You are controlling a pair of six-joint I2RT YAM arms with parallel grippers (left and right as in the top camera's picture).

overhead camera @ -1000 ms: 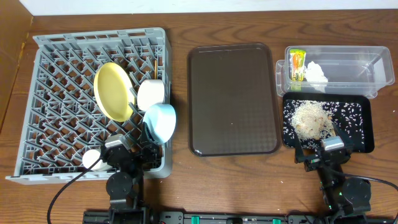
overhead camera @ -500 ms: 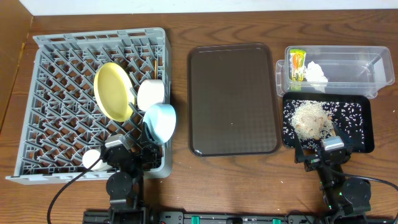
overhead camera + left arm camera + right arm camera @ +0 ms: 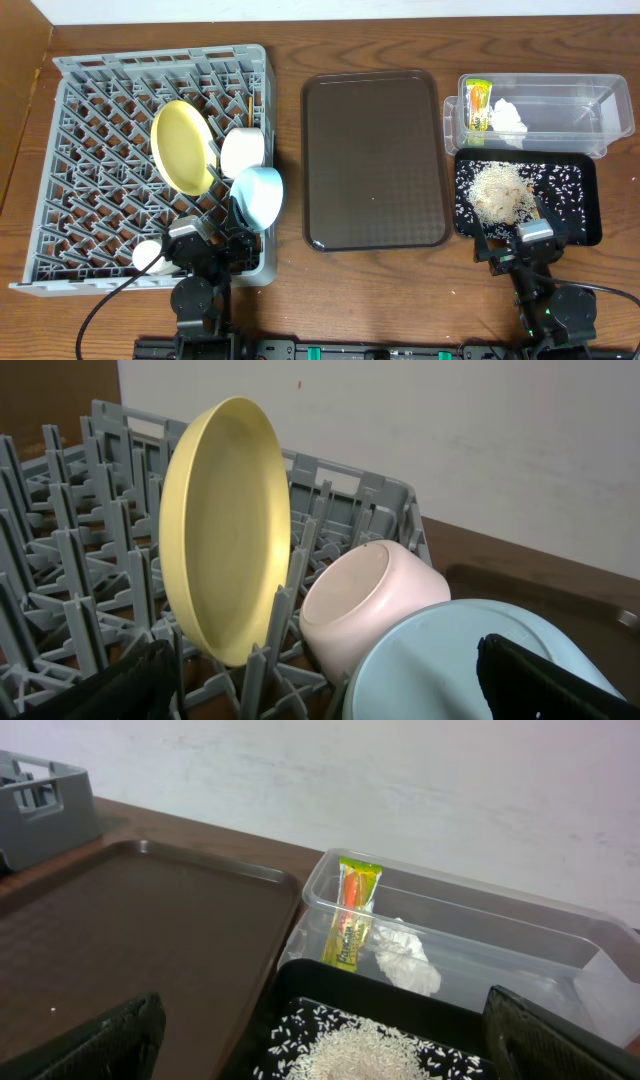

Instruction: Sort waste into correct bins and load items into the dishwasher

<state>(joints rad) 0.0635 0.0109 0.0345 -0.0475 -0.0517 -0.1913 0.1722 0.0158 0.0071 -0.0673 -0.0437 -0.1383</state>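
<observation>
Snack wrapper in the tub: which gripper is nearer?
Right. The right gripper is at the black tray, next to the tub holding the snack wrapper; the left gripper is across the table at the dish rack.

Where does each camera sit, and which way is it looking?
Overhead: above the table, looking down on the square grey plastic dish rack and dark brown serving tray; left arm and right arm at the bottom edge.
Left wrist: low at the rack's near edge, facing the round yellow plate; own dark fingertips in bottom corners.
Right wrist: low, facing the clear plastic tub; fingertips likewise.
Shared: overhead and left wrist both show the plate.
</observation>
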